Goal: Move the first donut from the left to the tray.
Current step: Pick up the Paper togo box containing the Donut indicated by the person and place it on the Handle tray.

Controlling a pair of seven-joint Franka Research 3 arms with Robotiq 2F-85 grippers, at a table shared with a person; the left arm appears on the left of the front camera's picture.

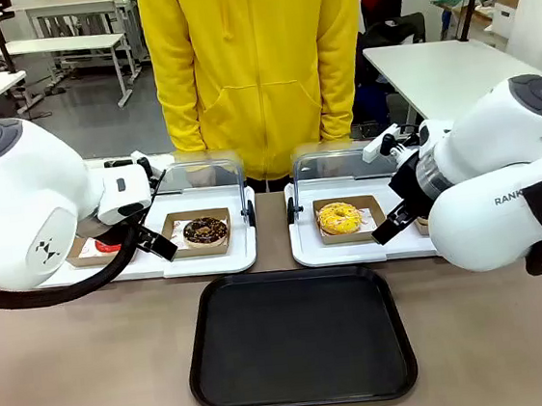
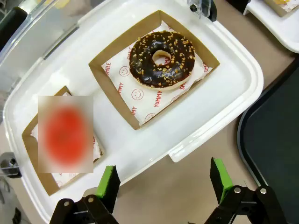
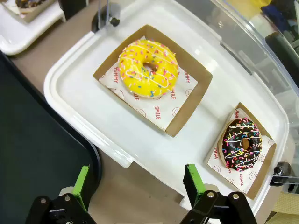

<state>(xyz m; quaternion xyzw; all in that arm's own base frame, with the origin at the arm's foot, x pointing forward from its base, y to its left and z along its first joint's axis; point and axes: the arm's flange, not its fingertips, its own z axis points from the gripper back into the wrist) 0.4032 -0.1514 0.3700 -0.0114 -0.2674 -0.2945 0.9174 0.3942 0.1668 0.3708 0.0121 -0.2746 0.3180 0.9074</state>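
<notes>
I see the red donut in its holder at the left end of the left white tray, half hidden behind my left arm, and my left claw hangs wide open and empty just beside that tray. The black tray lies mid-table, nearer me, apart from the donut. My right claw is also wide open, holding nothing, near the yellow donut.

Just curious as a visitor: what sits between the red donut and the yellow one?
In the front view, the chocolate-glazed donut in its cardboard holder, then a bare strip of table.
</notes>
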